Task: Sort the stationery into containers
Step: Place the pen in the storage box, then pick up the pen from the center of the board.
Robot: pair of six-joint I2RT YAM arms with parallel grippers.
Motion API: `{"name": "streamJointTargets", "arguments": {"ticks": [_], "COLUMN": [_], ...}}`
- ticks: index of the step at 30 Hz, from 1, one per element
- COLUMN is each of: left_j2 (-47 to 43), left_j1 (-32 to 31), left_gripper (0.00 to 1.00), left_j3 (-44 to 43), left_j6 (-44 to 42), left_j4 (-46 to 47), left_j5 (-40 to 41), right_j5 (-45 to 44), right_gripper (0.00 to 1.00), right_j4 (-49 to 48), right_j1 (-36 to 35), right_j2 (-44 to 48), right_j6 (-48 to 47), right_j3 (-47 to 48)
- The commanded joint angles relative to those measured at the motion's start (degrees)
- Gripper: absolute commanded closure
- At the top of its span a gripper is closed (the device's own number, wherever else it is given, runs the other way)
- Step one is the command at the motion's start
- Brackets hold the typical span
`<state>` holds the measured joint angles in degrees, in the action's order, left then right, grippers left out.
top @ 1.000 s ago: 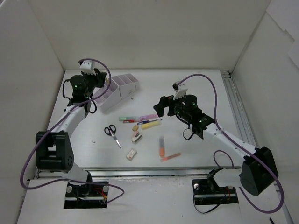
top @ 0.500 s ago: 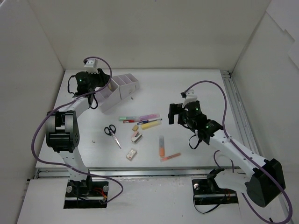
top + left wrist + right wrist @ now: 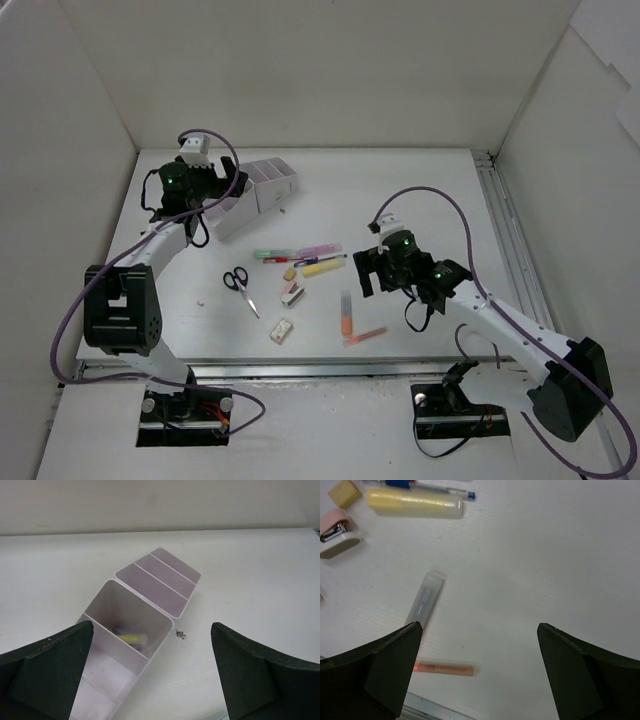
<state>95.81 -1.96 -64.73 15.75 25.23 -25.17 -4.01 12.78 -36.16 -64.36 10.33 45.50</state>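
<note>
Left hand (image 3: 152, 627) above stepped lilac organizer (image 3: 165, 586), yellow highlighter (image 3: 132, 638) inside.

Open table (image 3: 430, 190) right of organizer (image 3: 268, 186) and pens (image 3: 322, 267).

A yellow item (image 3: 133, 638), perhaps a highlighter, lies half-hidden inside the organizer (image 3: 150, 611); blue pen (image 3: 444, 489) cropped.

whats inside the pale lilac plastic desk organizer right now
A yellow pen-like item lies in one compartment of the pale lilac plastic organizer. A black finger of the left gripper covers part of the nearest compartment.
</note>
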Motion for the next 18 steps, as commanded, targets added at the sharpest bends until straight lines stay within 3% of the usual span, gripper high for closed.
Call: {"name": "streamJointTargets", "arguments": {"ticks": [1,4,10,18], "left_j2": [-10.8,-15.4,-27.6,-38.4], "left_j1": [-1.4,-2.8,-6.5,-8.2], "left_gripper": [0.01,0.0,0.0,0.0], "left_j3": [1.2,5.0,11.7,18.7], "left_j6": [0.2,-2.3,-4.3,-5.3], "left_j4": [-0.1,-3.4,-9.1,-12.4], "left_j5": [1.7,4.6,9.7,10.3], "right_j5": [0.1,3.7,-1.2,-0.8], "right_gripper": [0.02,0.02,0.02,0.02], "right_j4": [6.8,7.4,7.4,8.6], "right_j1": [-3.5,-6.8,-14.3,-19.2], "right_j2": [-2.9,-3.8,-10.7,-12.7], "right_j6": [-0.8,-2.5,-3.7,6.0], "right_j3": [2.9,3.3,5.7,3.2]}}
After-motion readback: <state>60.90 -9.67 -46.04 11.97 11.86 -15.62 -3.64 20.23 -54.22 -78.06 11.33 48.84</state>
